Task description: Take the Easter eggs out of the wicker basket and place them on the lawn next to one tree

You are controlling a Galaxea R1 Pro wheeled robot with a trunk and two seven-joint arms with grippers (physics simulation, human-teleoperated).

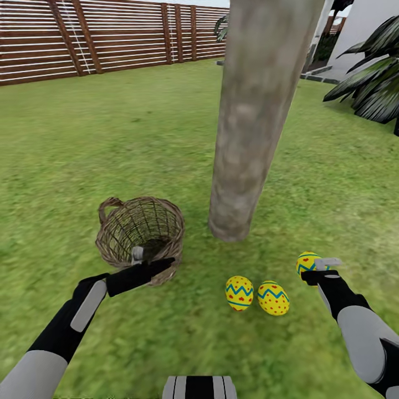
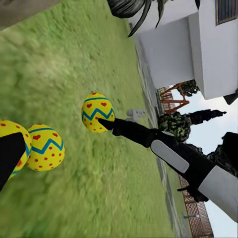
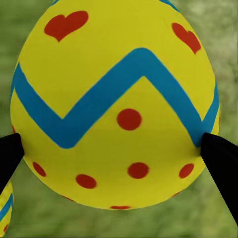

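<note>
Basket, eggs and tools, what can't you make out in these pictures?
- Basket floor, head view: the left tool and the weave's shadow cover the dark bottom.
- Left tool's state: its fingers overlap the basket rim in the head view, and the left wrist view cuts a fingertip at the edge.
- Third egg, head view: the right tool hides its near side.
- Tree crown, head view: cut off by the top edge.

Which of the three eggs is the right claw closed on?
The egg farthest right, held above the lawn, between the right claw fingers. The other two eggs lie free, side by side.
</note>
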